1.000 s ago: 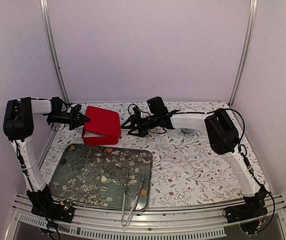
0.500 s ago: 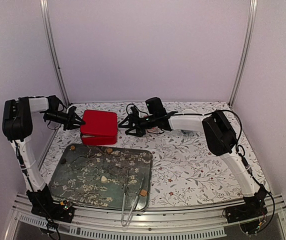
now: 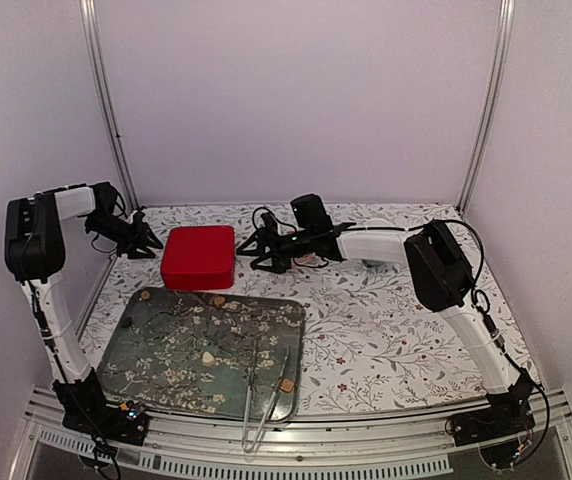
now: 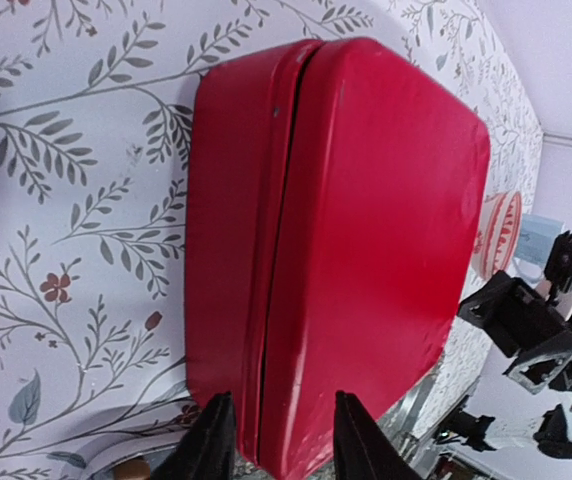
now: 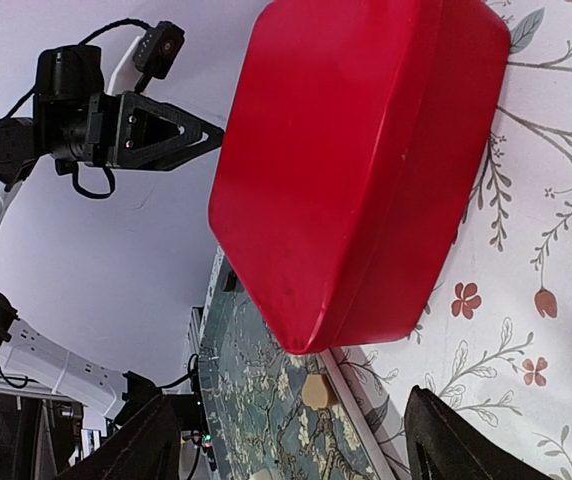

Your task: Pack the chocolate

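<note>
From above you see the red box (image 3: 198, 257) closed yet a few pieces of the chocolate (image 3: 208, 357) loose on the tray (image 3: 161, 345), so packing seems unfinished; the left wrist view shows the left gripper (image 4: 276, 455) slightly parted and empty, the right wrist view the right gripper (image 5: 306, 440) wide and empty.

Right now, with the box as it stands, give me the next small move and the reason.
Probably bring the left fingers to the lid edge of the red box and lift it. The box is shut, and both the left and the right fingers stand open, apart from it, yet chocolate pieces lie unpacked on the tray.
</note>
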`<action>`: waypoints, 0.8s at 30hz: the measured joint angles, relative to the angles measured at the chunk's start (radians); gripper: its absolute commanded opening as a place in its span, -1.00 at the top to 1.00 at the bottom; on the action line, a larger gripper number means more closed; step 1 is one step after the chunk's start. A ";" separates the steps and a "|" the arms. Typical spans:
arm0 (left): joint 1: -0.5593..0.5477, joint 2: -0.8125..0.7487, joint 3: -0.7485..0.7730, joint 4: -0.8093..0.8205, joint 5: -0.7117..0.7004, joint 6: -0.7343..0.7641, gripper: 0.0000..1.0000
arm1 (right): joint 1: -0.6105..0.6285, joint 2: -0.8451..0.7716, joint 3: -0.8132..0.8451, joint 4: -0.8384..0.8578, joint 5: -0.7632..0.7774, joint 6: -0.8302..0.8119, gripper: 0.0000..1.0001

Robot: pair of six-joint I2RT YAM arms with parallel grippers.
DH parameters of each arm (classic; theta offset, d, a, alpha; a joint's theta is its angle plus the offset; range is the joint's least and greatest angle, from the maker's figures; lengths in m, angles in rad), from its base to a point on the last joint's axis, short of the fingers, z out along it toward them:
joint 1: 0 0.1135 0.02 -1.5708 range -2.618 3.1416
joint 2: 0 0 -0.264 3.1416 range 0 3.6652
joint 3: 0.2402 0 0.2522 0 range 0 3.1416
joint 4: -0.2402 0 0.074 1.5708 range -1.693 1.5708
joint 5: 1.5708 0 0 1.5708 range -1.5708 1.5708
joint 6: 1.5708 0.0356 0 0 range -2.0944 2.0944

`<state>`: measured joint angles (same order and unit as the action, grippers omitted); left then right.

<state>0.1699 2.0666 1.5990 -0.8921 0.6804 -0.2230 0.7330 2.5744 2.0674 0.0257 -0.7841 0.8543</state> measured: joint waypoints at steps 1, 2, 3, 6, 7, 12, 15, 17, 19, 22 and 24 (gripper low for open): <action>-0.001 -0.002 0.000 -0.005 -0.017 -0.002 0.03 | 0.000 0.000 0.000 -0.001 0.000 -0.001 -0.58; -0.002 -0.003 0.000 -0.007 -0.029 0.001 -0.16 | 0.000 0.000 0.000 -0.001 0.000 -0.002 -0.58; -0.004 -0.006 0.000 -0.008 -0.046 -0.010 -0.25 | 0.000 0.000 0.000 -0.002 0.000 -0.003 -0.58; -0.006 -0.015 0.000 -0.003 -0.067 -0.013 -0.37 | 0.000 0.000 0.000 -0.004 0.000 -0.008 -0.59; -0.008 -0.018 0.000 0.002 -0.069 -0.014 -0.39 | 0.000 0.000 0.000 -0.004 0.000 -0.010 -0.60; -0.038 -0.018 -0.002 0.042 -0.064 -0.022 -0.43 | 0.000 0.000 0.002 -0.012 0.004 -0.030 -0.66; -0.065 -0.012 -0.006 0.070 -0.057 -0.031 -0.43 | 0.000 -0.004 0.002 -0.028 0.016 -0.059 -0.70; -0.081 0.001 -0.007 0.089 -0.053 -0.035 -0.42 | 0.000 -0.012 0.002 -0.055 0.031 -0.079 -0.72; -0.092 0.013 -0.006 0.102 -0.050 -0.039 -0.40 | -0.002 -0.023 0.002 -0.081 0.052 -0.097 -0.73; -0.097 0.023 0.002 0.111 -0.042 -0.040 -0.33 | -0.006 -0.050 -0.012 -0.115 0.082 -0.125 -0.73; -0.104 0.037 0.016 0.116 -0.042 -0.040 -0.28 | -0.008 -0.074 -0.035 -0.129 0.098 -0.139 -0.73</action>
<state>0.0662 2.1036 1.6150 -0.7757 0.6388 -0.2626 0.7250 2.5000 2.0323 -0.1036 -0.6857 0.7155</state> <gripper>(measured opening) 0.671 0.865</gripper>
